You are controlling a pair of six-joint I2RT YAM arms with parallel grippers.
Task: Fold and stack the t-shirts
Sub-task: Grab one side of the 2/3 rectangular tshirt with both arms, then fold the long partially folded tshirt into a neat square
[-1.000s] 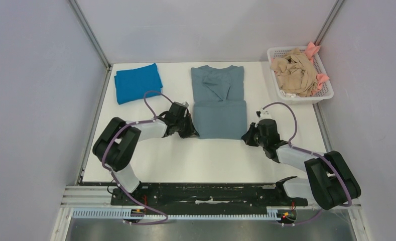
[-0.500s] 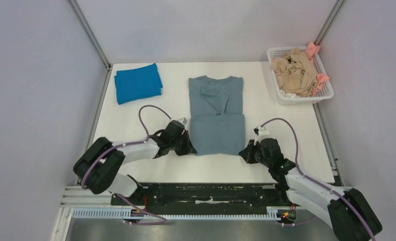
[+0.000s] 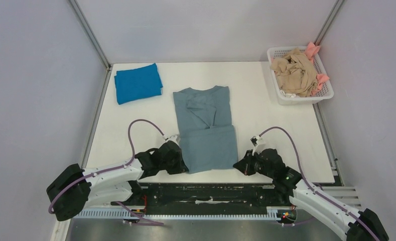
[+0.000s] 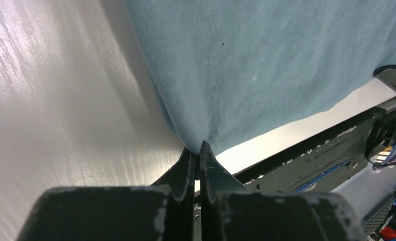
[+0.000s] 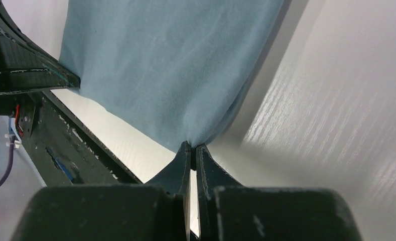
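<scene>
Grey-blue t-shirt [image 3: 206, 128] lies centre frame on the counter [image 3: 276, 130], lower half doubled over, near edge at the bottom. Left tool [image 4: 196, 148] is pinched tight on its lower-left corner, right tool [image 5: 191, 146] on the lower-right. The paired grip holds the edge taut and square, likely for another fold. Blue t-shirt [image 3: 138, 83] sits folded upper left, presumably the stack base.

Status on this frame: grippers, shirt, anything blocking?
Both shut: left gripper and right gripper each pinch a near corner of the grey-blue t-shirt. Shirt partly folded, at near edge of table. Nothing blocking.
</scene>
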